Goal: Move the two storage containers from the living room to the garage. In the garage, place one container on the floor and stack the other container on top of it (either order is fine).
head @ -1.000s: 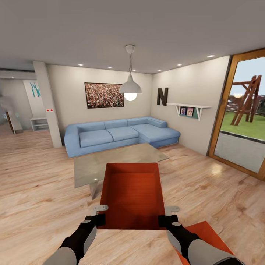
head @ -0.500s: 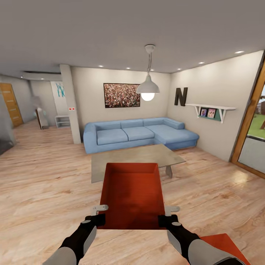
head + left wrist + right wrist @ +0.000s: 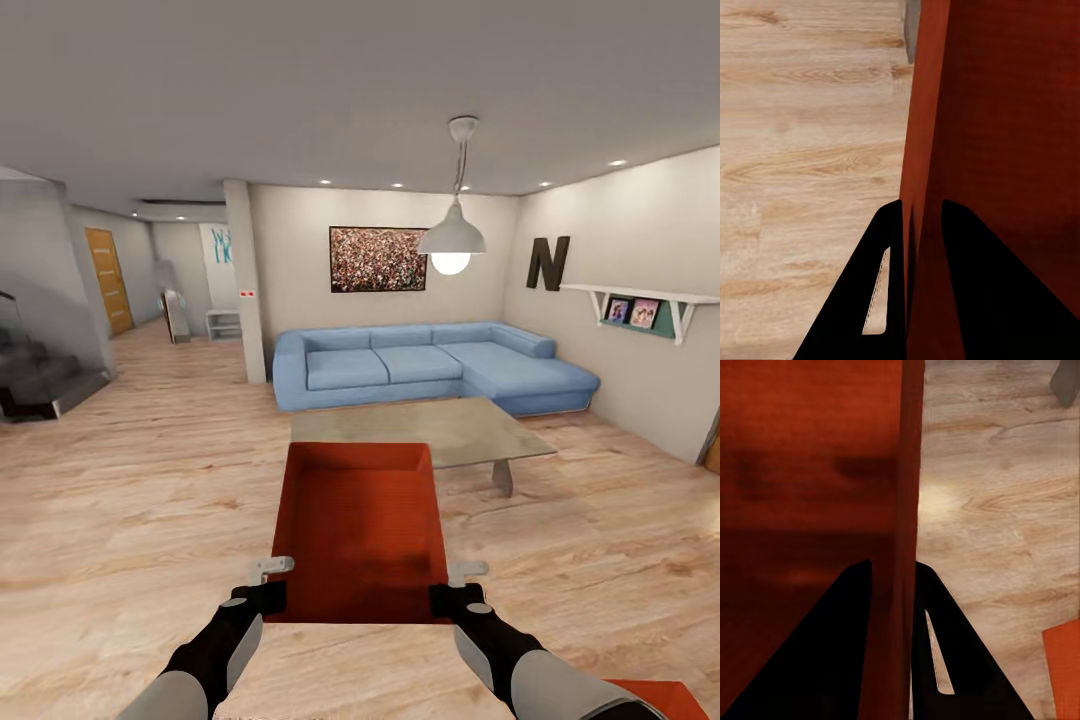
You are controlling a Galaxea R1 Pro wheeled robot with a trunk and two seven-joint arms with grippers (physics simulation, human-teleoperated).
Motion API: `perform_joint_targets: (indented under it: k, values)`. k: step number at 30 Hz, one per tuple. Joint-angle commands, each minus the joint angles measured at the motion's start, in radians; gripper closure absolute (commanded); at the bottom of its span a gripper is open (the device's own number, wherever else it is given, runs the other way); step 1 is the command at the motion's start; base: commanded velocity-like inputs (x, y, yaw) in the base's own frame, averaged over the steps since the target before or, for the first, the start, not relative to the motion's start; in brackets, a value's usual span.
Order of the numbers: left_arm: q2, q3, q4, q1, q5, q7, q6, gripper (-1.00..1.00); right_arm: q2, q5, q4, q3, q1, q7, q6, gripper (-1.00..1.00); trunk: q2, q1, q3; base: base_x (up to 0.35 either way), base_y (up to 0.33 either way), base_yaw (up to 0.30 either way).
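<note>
The left end effector [image 3: 272, 580] is clamped on the left side wall of a red-orange storage container [image 3: 360, 530], its two dark fingers [image 3: 967, 285] straddling the thin wall in the left wrist view, one inside the bin and one outside. The right end effector [image 3: 458, 583] grips the opposite wall the same way, with its fingers [image 3: 844, 645] on either side of the red wall [image 3: 904, 547] in the right wrist view. The container hangs between the two arms, held level above the light wood-plank floor [image 3: 130, 500] of the living room, with its open top facing up and its far end towards a low grey table [image 3: 440, 432]. The second storage container [image 3: 660, 697] lies on the floor at the robot's right, just a corner of it showing at the lower edge of the head view and again as an orange patch [image 3: 1063, 667] in the right wrist view. Beyond the table stand a blue corner sofa [image 3: 430, 365], a white pendant lamp [image 3: 451, 238], a framed picture [image 3: 378, 259] and a dark letter N [image 3: 548, 263] on the beige wall. A dark staircase [image 3: 35, 375] is at far left
</note>
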Motion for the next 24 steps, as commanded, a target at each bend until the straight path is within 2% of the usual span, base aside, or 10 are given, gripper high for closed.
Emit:
perform_joint_targets:
  k: [1, 24]
  values:
    - [0.011, 0.012, -0.005, 0.000, -0.020, 0.017, -0.004, 1.00, -0.001, -0.017, 0.004, -0.008, 0.000, -0.005, -0.005, 1.00, -0.001, 0.000, 0.000, 0.000, 0.000, 0.300]
    - [0.011, 0.012, -0.007, 0.000, -0.020, 0.017, -0.004, 1.00, -0.001, -0.017, 0.004, -0.008, 0.000, -0.005, -0.005, 1.00, -0.001, 0.000, 0.000, 0.000, 0.000, 0.300]
